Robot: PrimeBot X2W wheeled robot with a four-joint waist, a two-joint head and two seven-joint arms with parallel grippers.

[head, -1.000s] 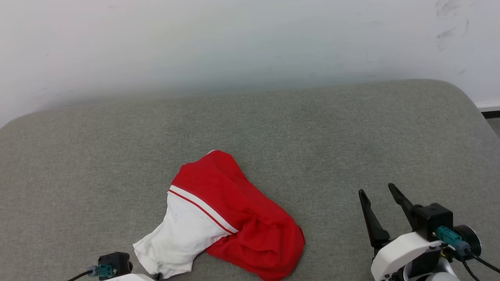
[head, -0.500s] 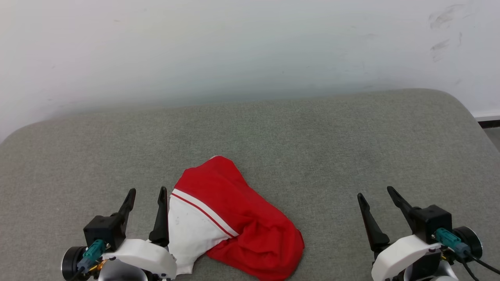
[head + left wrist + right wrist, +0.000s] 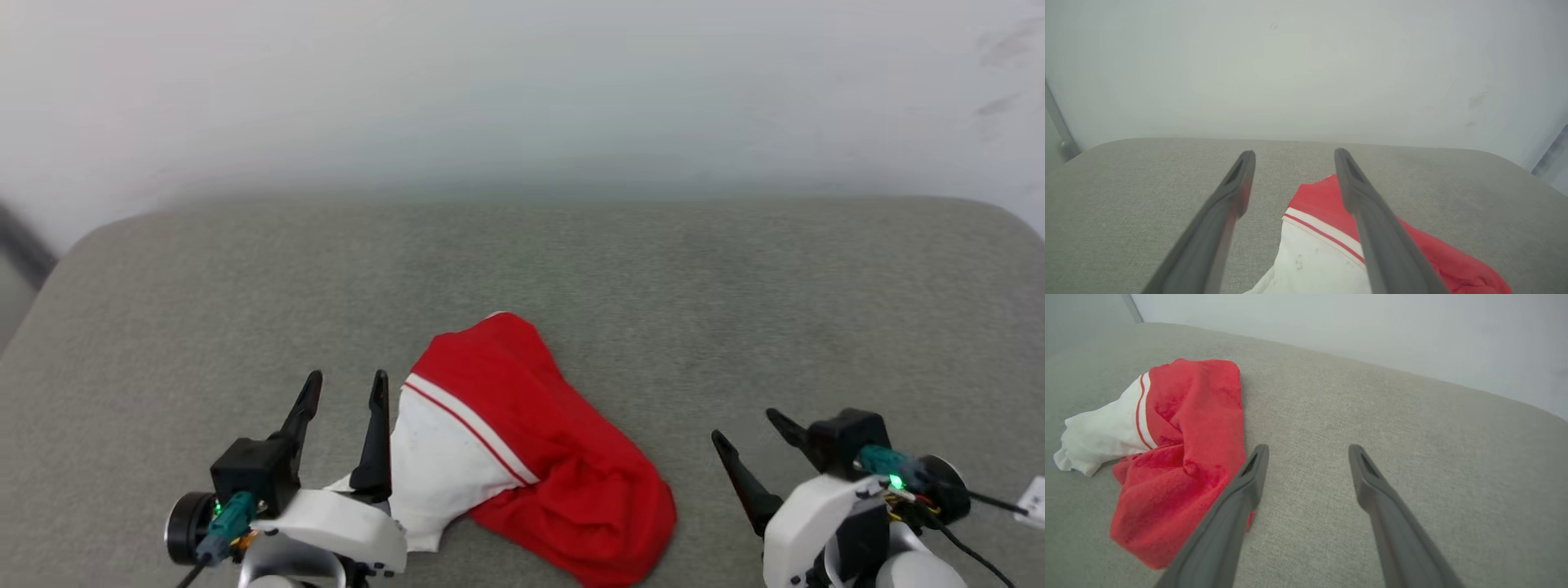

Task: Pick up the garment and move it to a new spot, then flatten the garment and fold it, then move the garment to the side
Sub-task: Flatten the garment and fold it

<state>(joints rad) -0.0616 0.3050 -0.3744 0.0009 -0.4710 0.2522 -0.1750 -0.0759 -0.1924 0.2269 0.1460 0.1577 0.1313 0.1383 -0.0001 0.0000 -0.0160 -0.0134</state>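
Since a second ago the left gripper point(image 3: 347, 377) has come up beside the garment point(image 3: 563, 457); the head camera also turned.
I see the garment crumpled near the front edge of the grey cushion point(image 3: 571, 261), about its middle, white sleeve leftward. Both grippers stand with fingers spread: the left just beside the sleeve, the right gripper point(image 3: 744, 425) toward the front right corner, apart from the red heap.

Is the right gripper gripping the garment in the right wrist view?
No, the right gripper is open with only the grey cushion between its fingers, and the garment lies off to one side.
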